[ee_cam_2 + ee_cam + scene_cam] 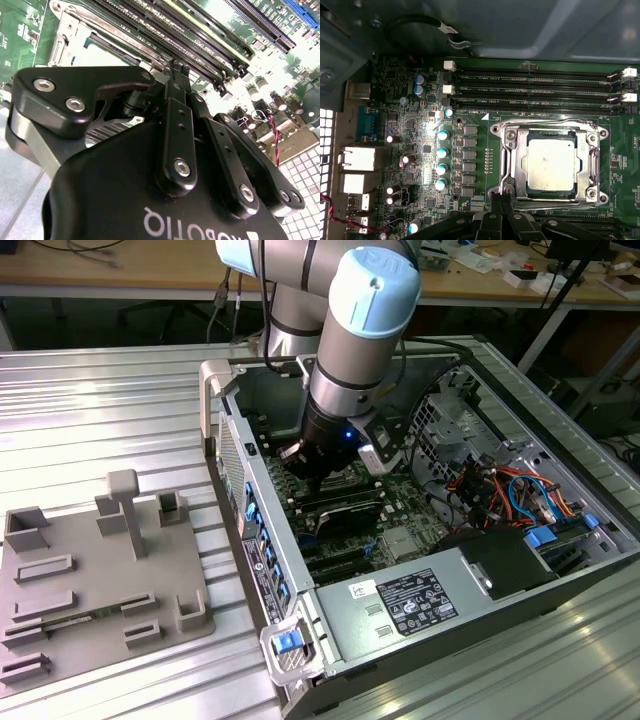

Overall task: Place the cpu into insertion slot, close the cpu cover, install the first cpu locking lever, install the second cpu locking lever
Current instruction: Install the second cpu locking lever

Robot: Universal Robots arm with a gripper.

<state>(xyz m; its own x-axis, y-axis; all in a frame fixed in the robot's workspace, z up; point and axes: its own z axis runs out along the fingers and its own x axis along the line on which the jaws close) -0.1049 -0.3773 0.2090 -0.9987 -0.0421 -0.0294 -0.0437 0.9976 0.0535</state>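
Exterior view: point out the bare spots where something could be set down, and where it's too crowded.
Bare room lies on the ribbed metal table behind the grey fixture plate, and on the strip of table in front of the computer case. Inside the case it is crowded: the gripper hangs over the circuit board, with tangled cables toward the exterior view's right.

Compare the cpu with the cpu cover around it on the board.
The cpu is a solid pale silver square with a plain flat top; the cpu cover is an open metal frame with a cut-out centre. The cpu is smaller and shows through the cover's opening; the cover surrounds it and reaches the corner screws. Both are square, metallic and lie flat on the green board.
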